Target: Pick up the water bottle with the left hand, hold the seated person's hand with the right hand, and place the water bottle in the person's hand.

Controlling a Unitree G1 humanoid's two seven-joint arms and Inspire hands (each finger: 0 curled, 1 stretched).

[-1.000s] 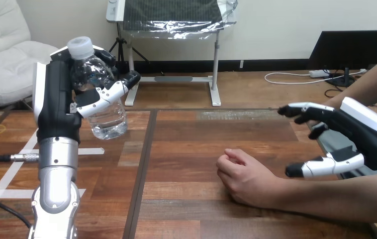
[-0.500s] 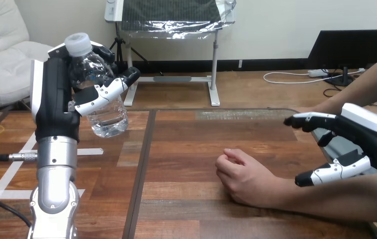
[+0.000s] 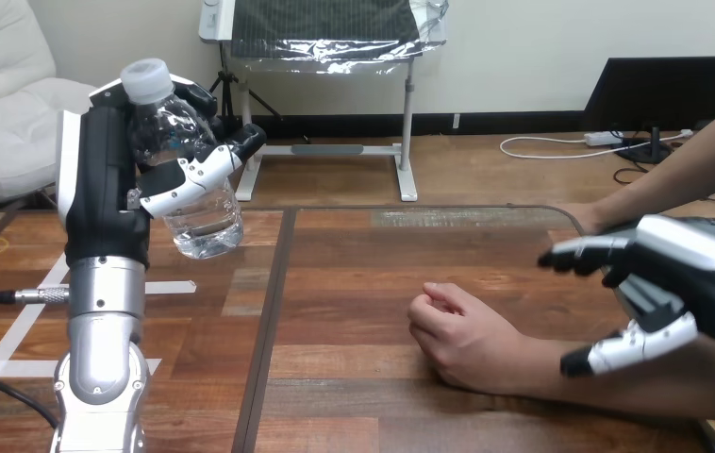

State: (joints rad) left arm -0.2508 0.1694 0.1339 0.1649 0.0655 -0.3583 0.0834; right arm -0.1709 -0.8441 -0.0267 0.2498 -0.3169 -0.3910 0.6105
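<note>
Nearest, the person's hand (image 3: 467, 342) lies loosely curled on the surface (image 3: 354, 283), its forearm running off to the right. The right robot hand (image 3: 684, 283) hovers over that forearm, fingers straight and thumb spread below them, holding nothing. Whether the thumb touches the arm I cannot tell. The step in hand, I judge, is taking hold of the person's hand, which calls for reaching left toward the wrist and closing gently. Farther back at the left, the left robot hand (image 3: 99, 203) grips the water bottle (image 3: 205, 225), raised clear of the surface and tilted, cap up. Bare wood between bottle and person leaves open room for the carry. The surface's far edge lies well beyond both.
</note>
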